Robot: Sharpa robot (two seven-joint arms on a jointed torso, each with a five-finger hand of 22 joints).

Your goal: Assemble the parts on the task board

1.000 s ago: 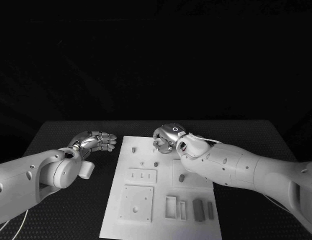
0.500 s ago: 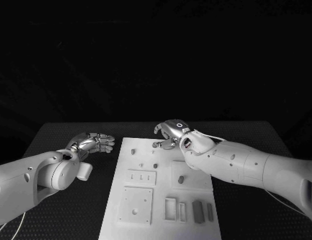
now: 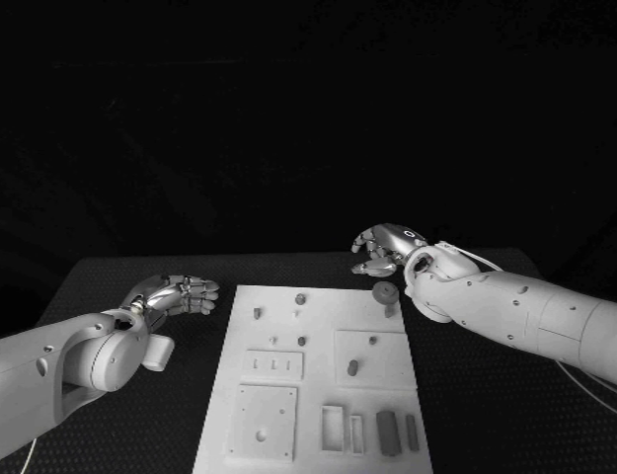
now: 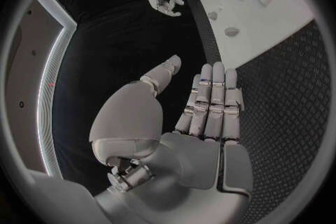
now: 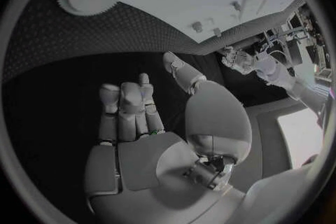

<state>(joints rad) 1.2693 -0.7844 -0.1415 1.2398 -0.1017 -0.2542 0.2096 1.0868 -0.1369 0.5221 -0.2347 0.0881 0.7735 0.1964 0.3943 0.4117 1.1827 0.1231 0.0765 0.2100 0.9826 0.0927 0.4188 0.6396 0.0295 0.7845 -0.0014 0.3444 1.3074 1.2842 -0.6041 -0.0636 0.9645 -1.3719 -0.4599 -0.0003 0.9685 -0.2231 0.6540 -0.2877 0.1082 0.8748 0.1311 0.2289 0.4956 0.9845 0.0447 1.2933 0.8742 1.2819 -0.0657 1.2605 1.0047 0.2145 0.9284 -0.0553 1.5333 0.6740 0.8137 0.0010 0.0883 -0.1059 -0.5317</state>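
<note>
2 hands (image 3: 178, 293) (image 3: 384, 248) empty (fingers apart).

Count: one task board (image 3: 315, 385), white, on one black tabletop (image 3: 137, 415). One toothed gear (image 3: 384, 292) at the board's far right corner. Two robot hands: left hand (image 3: 178, 293), right hand (image 3: 388, 248). Small grey parts on the board: roughly eight or nine visible, exact number unclear.

Dim, dark backdrop; task board (image 3: 315, 375) brightest, lit from above. Wrist views fisheye, edges bent; glare strip at 9 o'clock.
</note>
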